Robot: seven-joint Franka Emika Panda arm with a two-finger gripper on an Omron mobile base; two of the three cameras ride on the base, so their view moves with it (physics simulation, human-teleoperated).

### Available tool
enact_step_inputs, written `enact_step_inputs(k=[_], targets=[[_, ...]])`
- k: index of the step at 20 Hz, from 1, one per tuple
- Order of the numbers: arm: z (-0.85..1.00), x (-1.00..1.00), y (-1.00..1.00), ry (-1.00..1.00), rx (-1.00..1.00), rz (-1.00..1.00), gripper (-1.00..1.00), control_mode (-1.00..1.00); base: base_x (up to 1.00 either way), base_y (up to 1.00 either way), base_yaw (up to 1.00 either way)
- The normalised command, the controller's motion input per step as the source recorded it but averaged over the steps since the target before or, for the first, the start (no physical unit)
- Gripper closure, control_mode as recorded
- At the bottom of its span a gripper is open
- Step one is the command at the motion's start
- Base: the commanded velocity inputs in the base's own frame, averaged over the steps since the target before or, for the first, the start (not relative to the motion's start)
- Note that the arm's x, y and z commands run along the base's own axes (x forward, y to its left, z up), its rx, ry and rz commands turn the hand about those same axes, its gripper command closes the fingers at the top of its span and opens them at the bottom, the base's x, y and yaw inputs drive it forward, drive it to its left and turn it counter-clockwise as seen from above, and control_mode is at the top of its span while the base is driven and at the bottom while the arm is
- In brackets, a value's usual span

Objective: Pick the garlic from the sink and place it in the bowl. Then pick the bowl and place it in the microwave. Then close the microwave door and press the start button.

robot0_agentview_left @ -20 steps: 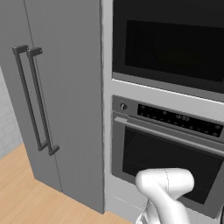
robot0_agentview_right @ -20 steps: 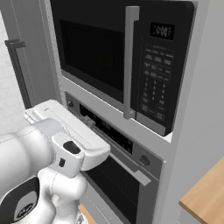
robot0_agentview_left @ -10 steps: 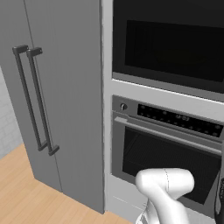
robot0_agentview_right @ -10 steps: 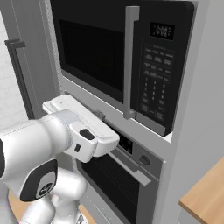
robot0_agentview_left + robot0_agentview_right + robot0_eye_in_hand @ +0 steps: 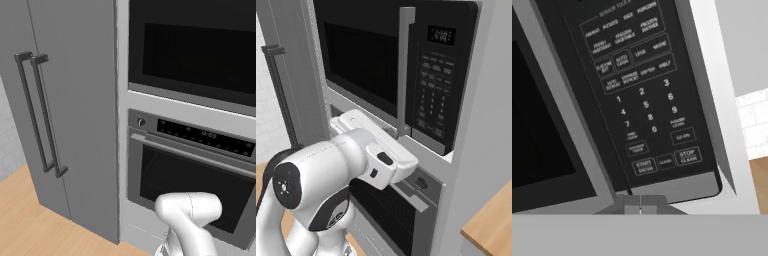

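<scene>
The microwave [image 5: 381, 65] is built in above the oven. Its black microwave door [image 5: 200, 50] stands shut, with a grey vertical handle [image 5: 404, 70] beside the keypad [image 5: 435, 95]. In the hand view the keypad [image 5: 642, 100] is close in front of me, and the start button [image 5: 644, 165] sits in its bottom row, just above my gripper [image 5: 640, 205]. The two fingertips are pressed together with nothing between them. My white hand [image 5: 381, 155] reaches up under the microwave's lower edge. The garlic, the bowl and the sink are out of view.
An oven [image 5: 190, 170] with a long bar handle sits right below the microwave. A tall grey fridge [image 5: 60, 100] with two vertical handles stands to the left. A wooden counter corner [image 5: 491, 220] lies at the right, and wood floor [image 5: 25, 220] at the lower left.
The arm has swung up and to the right, bringing the hand closer under the microwave's keypad. The gripper has stayed shut, and the door has stayed shut.
</scene>
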Motion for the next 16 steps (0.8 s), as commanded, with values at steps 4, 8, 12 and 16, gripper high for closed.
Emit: enact_step_inputs(k=[4, 8, 12, 16], targets=[[0.0, 0.23, -0.07, 0.0, 0.0, 0.0, 1.0, -1.0, 0.0, 0.0, 0.0], [-0.01, 0.11, -0.19, 0.0, 0.0, 0.0, 1.0, -1.0, 0.0, 0.0, 0.0], [-0.01, 0.09, -0.32, -0.03, 0.01, 0.0, 1.0, -1.0, 0.0, 0.0, 0.0], [-0.12, 0.21, -0.1, 0.0, 0.0, 0.0, 1.0, -1.0, 0.0, 0.0, 0.0]])
